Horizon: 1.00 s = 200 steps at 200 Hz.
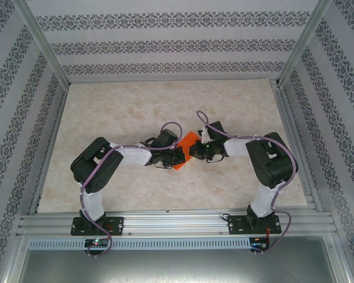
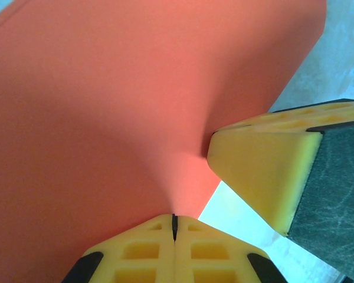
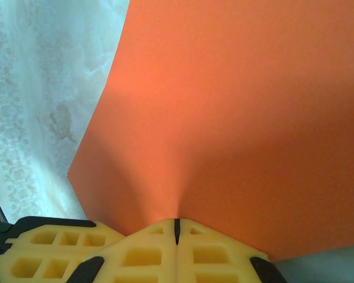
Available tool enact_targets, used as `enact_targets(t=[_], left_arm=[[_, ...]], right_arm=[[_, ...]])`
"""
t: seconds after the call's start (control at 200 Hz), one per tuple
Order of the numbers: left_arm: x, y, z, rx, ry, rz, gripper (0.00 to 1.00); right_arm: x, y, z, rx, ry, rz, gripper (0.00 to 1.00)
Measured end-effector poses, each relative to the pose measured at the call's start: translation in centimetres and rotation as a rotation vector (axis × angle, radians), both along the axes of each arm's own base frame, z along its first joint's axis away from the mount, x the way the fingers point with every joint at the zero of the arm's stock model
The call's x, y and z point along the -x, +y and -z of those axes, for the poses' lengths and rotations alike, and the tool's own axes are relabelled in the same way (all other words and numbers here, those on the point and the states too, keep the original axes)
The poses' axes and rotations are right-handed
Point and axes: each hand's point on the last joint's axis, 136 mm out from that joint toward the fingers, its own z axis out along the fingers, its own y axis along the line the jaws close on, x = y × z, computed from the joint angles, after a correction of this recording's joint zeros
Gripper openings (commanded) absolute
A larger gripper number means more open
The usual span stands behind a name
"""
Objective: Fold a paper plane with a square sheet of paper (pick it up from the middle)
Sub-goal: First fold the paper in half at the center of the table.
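1. Left claw (image 2: pixel 174 227) pinches shut on the edge of the square sheet of paper (image 2: pixel 106 106).
2. Right claw (image 3: pixel 177 227), just beside it, clamps the same sheet, held between them over the tabletop (image 1: pixel 135 106).
3. Pick-up seems done; the first centre fold likely needs the edges aligned.

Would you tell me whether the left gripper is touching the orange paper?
Touching: the left wrist view shows the left gripper shut on the paper.

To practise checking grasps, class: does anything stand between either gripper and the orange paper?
Nothing visible does. The left gripper and the right gripper are each shut directly on the square sheet of paper, its edge pinched in their closed jaws.
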Motion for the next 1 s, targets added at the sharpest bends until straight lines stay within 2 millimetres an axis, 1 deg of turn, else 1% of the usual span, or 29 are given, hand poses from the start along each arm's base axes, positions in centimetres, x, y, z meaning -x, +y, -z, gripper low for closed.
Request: enact_targets(t=[0.12,0.34,0.585,0.684,0.744,0.884,0.954,0.999], left_arm=[[0.0,0.1,0.1,-0.005,0.006,-0.004,0.0],[0.1,0.2,0.2,-0.005,0.018,-0.017,0.0],[0.2,0.4,0.2,-0.006,0.019,-0.023,0.0],[0.3,0.7,0.2,-0.015,0.019,-0.025,0.0],[0.5,1.1,0.1,-0.027,0.022,-0.026,0.0],[0.6,1.7,0.1,-0.05,0.022,-0.012,0.0],[0.6,1.8,0.0,-0.061,0.022,0.001,0.0],[0.7,1.8,0.0,-0.068,0.02,0.011,0.0]], right_arm=[[-0.6,-1.0,0.0,-0.013,0.003,0.019,0.0],[-2.9,-4.6,0.1,-0.049,0.019,0.118,0.0],[-4.8,-6.7,0.0,-0.052,0.021,0.184,0.0],[-6.0,-8.5,0.0,-0.028,0.008,0.245,0.0],[-6.4,-9.3,0.0,-0.025,0.006,0.272,0.0],[-6.8,-9.7,-0.5,-0.021,-0.021,0.296,0.0],[-6.8,-9.4,-1.4,-0.028,-0.057,0.293,0.0],[-6.6,-8.8,-2.2,-0.035,-0.082,0.278,0.0]])
